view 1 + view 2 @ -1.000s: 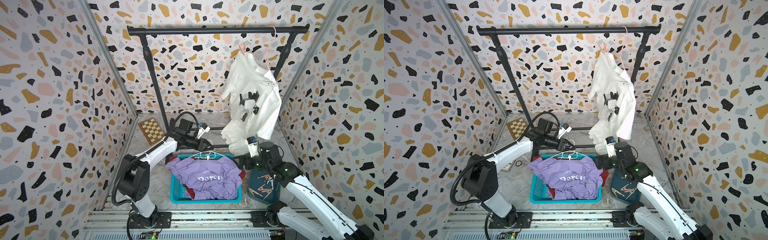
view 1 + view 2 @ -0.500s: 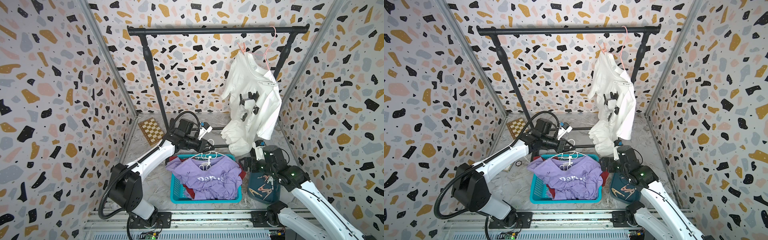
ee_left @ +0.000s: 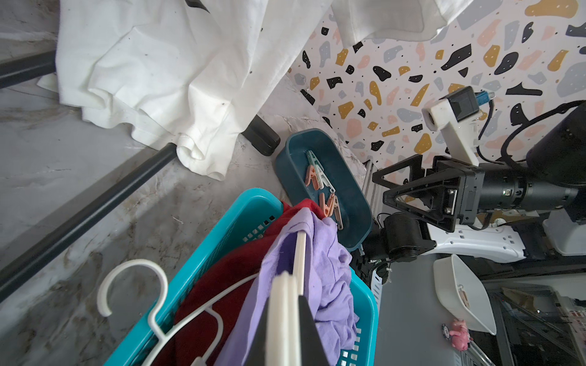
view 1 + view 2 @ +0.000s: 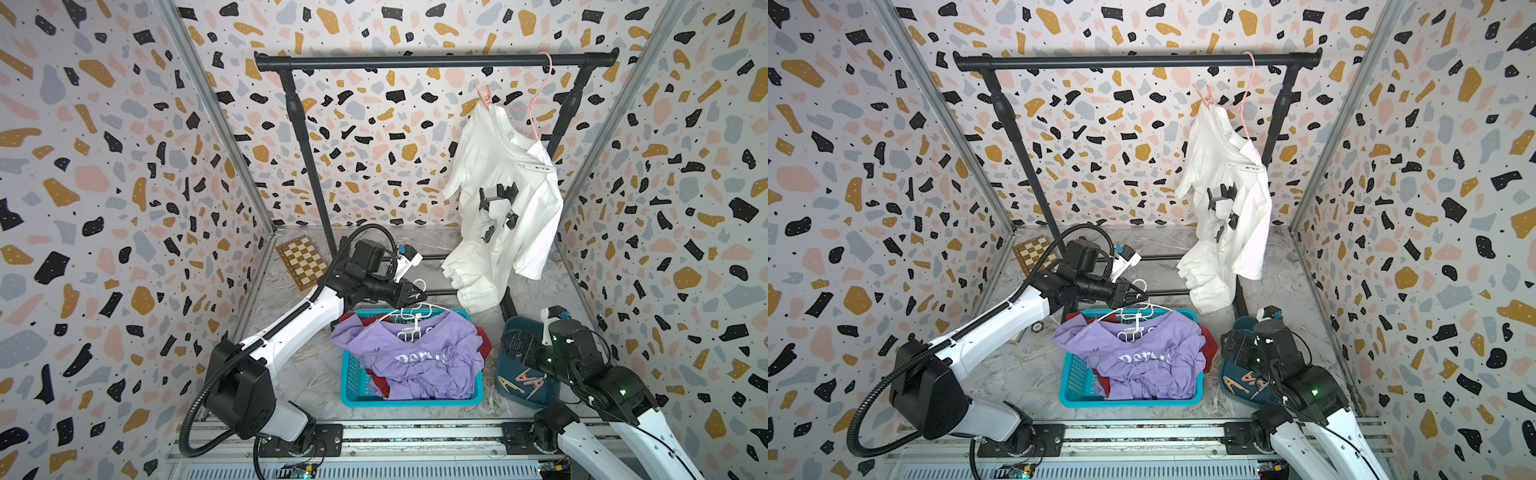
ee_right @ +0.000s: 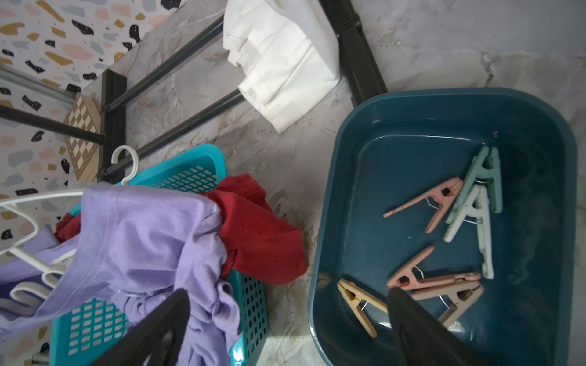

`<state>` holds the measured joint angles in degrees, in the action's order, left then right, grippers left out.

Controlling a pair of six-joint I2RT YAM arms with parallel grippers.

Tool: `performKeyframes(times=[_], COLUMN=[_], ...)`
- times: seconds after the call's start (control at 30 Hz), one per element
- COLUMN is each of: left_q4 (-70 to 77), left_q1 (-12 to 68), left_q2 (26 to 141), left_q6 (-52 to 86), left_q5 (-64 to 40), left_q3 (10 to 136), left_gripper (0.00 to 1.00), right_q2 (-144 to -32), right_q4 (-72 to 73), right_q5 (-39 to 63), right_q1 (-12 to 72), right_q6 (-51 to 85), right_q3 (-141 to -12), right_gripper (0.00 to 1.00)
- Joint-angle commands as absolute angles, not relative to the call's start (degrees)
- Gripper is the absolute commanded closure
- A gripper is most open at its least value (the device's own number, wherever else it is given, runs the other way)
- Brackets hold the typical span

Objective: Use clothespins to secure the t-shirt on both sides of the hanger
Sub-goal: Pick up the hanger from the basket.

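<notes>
Your left fingers [image 3: 306, 332] are pinched shut on a flat limb of the white hanger [image 3: 282, 317]. The far end of that limb runs into the neck of the purple t-shirt [image 3: 329, 269]. The hanger's hook curls free beside them, over the grey marbled surface [image 4: 316, 374]. The purple shirt lies heaped in the teal basket [image 4: 411, 402], on top of a red garment [image 5: 260, 231].

Your right fingers [image 5: 412, 326] are spread wide with nothing between them, and they hang over one end of the dark blue tray [image 5: 412, 107]. One fingertip overlaps the end of a salmon clothespin [image 5: 412, 269]; you cannot tell whether it touches. The other clothespins [image 5: 440, 195] lie loose on the tray floor in pink, tan, mint and white, and the mint and white ones cross each other. The tray stands on the surface just beside the basket, on your right arm's side.

Farther back, the white t-shirt [image 4: 511, 232] hangs from a pink hanger [image 4: 550, 68] hooked on the black rail [image 4: 415, 62]. That hanger is steeply tilted. A pink clothespin [image 4: 484, 94] grips one shoulder of the shirt at the hanger's raised end. The other shoulder sags low, and the hem bunches on the rack's foot bars.
</notes>
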<state>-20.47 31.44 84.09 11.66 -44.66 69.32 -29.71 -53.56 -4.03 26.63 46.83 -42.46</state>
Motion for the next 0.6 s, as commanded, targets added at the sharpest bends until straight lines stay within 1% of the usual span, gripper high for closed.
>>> performKeyframes(times=[0.0,0.2,0.3,0.43,0.57], left_q4=[-18.69,-17.65,-16.83,-16.84,-16.57], left_q1=[31.84,32.09,32.39,32.61,32.78], left_q2=[82.68,81.56,81.16,81.05,81.04], left_q6=[12.55,13.91,14.18,14.19,14.41], left_q5=[-43.05,-41.59,-42.17,-42.58,-42.74], left_q3=[68.26,67.25,66.89,66.97,66.97], left_gripper=[1.0,1.0,1.0,1.0,1.0], right_q2=[-30.2,-29.85,-31.24,-31.73,-34.56], right_q4=[-56.14,-49.68,-45.21,-40.34,-36.86], right_q5=[-7.57,-6.76,-4.86,-1.85,5.45], right_q1=[26.37,25.3,22.78,16.09,5.87], right_q6=[52.35,57.75,58.39,56.36,51.04], right_q3=[-39.61,-31.68,-28.14,-26.42,-25.8], right_gripper=[0.04,0.11,0.14,0.2,0.24])
